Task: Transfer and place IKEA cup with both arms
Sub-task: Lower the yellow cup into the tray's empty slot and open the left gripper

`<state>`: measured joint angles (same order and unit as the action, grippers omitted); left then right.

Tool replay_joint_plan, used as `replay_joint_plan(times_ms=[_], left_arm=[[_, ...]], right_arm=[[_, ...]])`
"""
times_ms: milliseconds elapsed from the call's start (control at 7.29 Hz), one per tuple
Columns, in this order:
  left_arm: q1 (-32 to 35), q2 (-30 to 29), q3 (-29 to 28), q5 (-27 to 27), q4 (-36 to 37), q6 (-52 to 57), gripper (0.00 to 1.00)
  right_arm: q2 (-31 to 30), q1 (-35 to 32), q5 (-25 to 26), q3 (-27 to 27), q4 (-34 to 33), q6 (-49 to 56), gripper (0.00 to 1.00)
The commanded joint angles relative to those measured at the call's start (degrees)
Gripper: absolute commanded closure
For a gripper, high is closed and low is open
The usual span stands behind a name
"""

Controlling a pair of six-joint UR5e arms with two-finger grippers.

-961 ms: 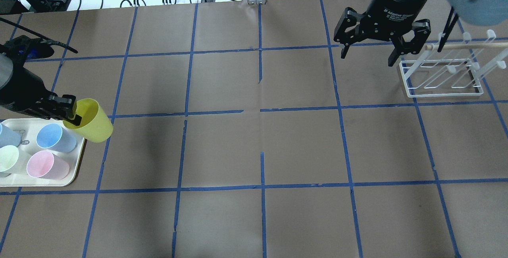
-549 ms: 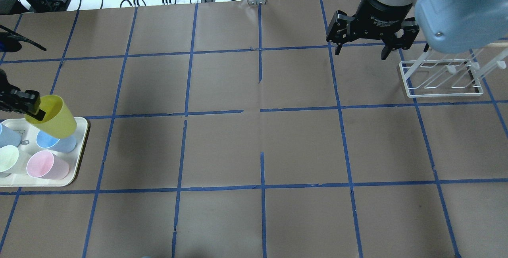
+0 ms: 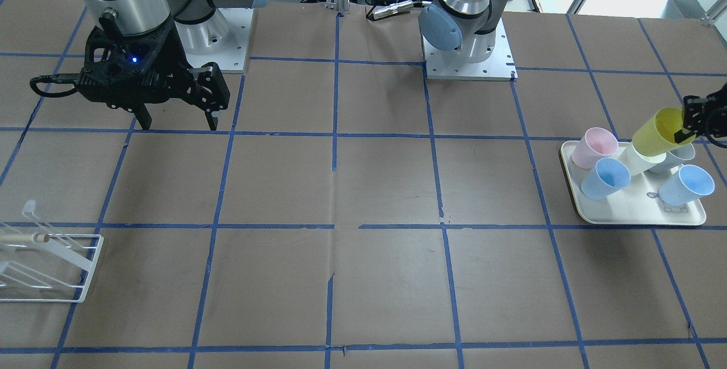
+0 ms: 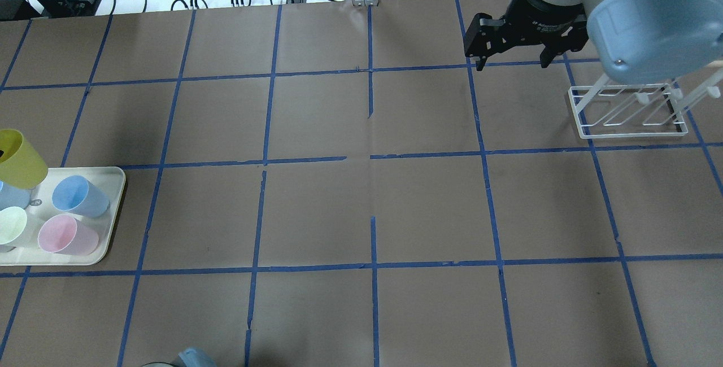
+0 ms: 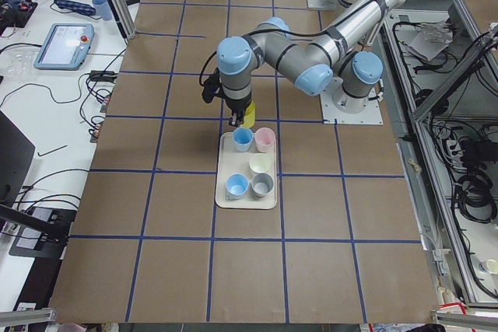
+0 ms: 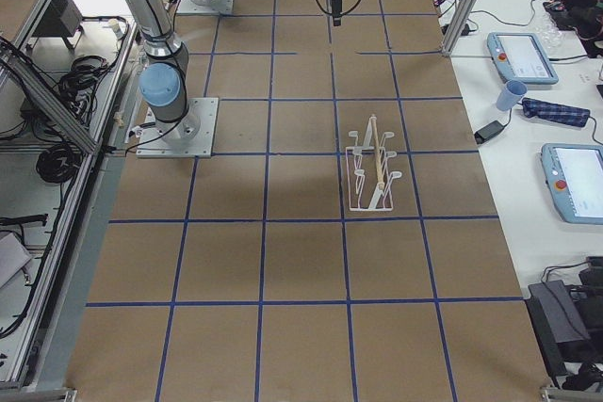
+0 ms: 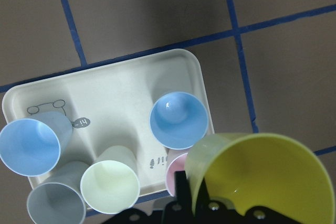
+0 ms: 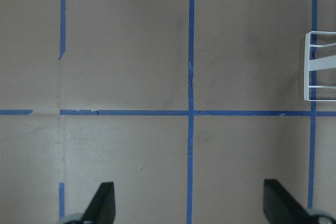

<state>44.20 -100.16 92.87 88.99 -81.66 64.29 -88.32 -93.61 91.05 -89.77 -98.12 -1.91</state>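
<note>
At far left, five pastel cups (image 3: 605, 179) sit mouth-up on a cream tray (image 3: 630, 210). Raised above the tray, the bright yellow IKEA cup (image 4: 20, 158) hangs tilted, mouth turned partly sideways. Its rim is clamped between the jaws of the left arm (image 5: 284, 44), which grip nothing else. Far to the right of the tray, the right arm (image 3: 122, 0) holds its jaws spread wide and empty above the brown, blue-taped tabletop (image 4: 316, 209). Even farther from the tray, a white wire rack (image 4: 632, 132) carrying a wooden rod stands on the tabletop.
</note>
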Motion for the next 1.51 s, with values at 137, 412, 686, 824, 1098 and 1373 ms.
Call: replay_joint_plan(times_ms=[137,412,686,824,1098,1373], left_arm=[[-5.35,-9.58,-2.33,-4.50,7.39,16.60,1.00],[-5.36,-12.68,-2.79,-4.44,7.57,22.75,1.00],[-5.36,-14.18,-2.70,-4.52,7.92,27.11,1.00],[-5.44,-14.62,-2.26,-4.52,8.10,29.37,1.00],[-5.53,-15.68,-1.91,-6.18,8.10,30.01,1.00],[-5.36,-16.03,-1.64,-6.19,8.10,30.01,1.00]], right_arm=[[-0.01,-0.08,-0.17,0.83,2.94,0.51,0.00],[-0.01,-0.08,-0.17,0.74,2.94,0.42,0.00],[-0.09,-0.17,-0.17,0.65,2.94,0.33,0.00],[-0.09,-0.17,-0.17,0.65,2.94,0.24,0.00],[-0.10,-0.17,-0.17,0.65,3.02,0.07,0.00],[-0.10,-0.17,-0.17,0.65,3.02,0.07,0.00]])
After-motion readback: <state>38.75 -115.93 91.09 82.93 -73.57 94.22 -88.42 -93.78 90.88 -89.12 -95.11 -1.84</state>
